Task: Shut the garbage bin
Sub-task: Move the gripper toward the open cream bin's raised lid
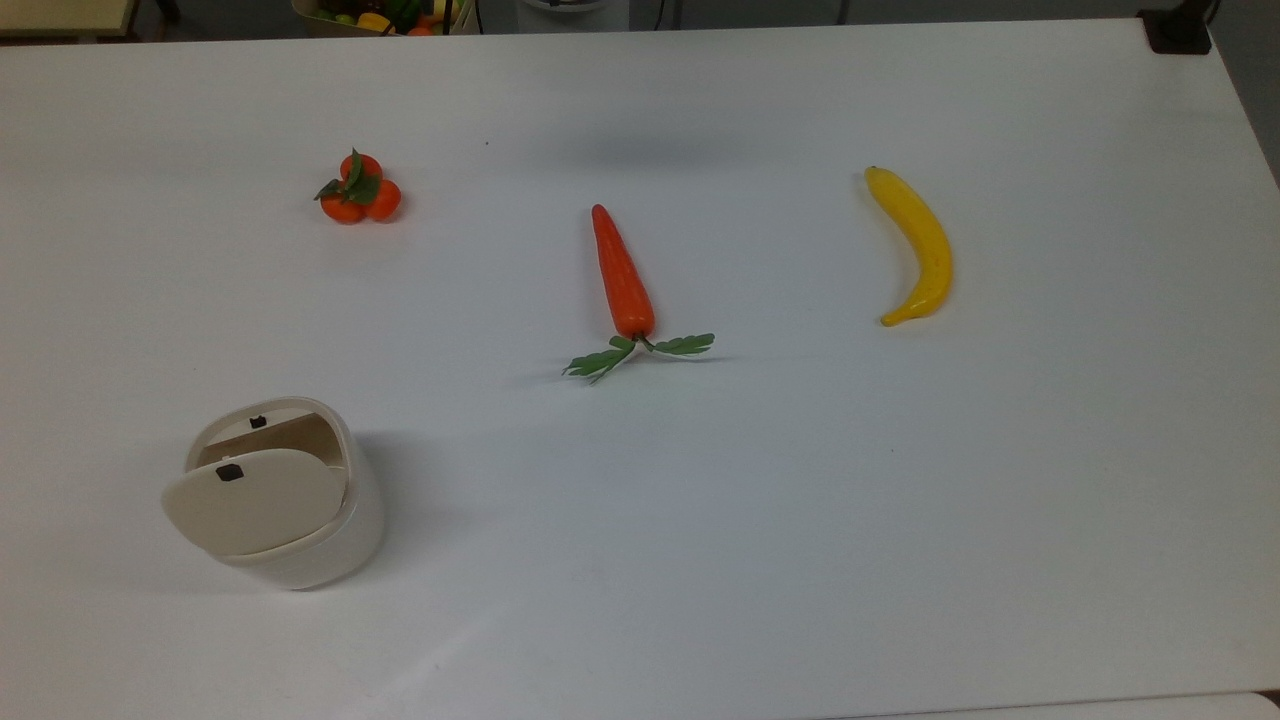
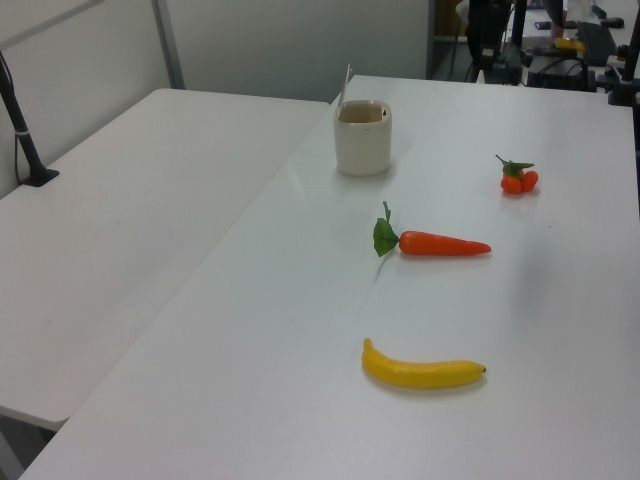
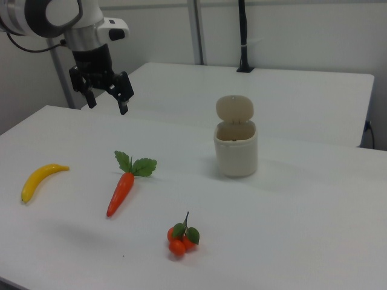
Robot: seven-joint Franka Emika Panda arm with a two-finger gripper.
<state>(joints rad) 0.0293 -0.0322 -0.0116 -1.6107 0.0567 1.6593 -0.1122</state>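
Bin (image 1: 300, 540) sitting at the top view's near left, lid (image 3: 234, 109) standing upright | light stiff plastic, likely tipping easily; pushing lid's top edge down | gripper (image 3: 108, 96) hanging open, empty, well apart.

The garbage bin (image 3: 236, 151) stands on the white table (image 3: 302, 223), a bit to the right view's right of the middle. Its lid (image 3: 234, 109) is up, standing straight behind the opening. High up at the right view's left, the robot arm (image 3: 54, 15) hangs in the air. Its black tool (image 3: 107, 101) points down with its two fingers (image 3: 125, 95) spread apart, holding nothing. Under it lie a yellow banana (image 3: 40, 179) and an orange carrot (image 3: 124, 184) with green leaves. Some little tomatoes (image 3: 181, 240) sit near the front edge, well apart from the bin.
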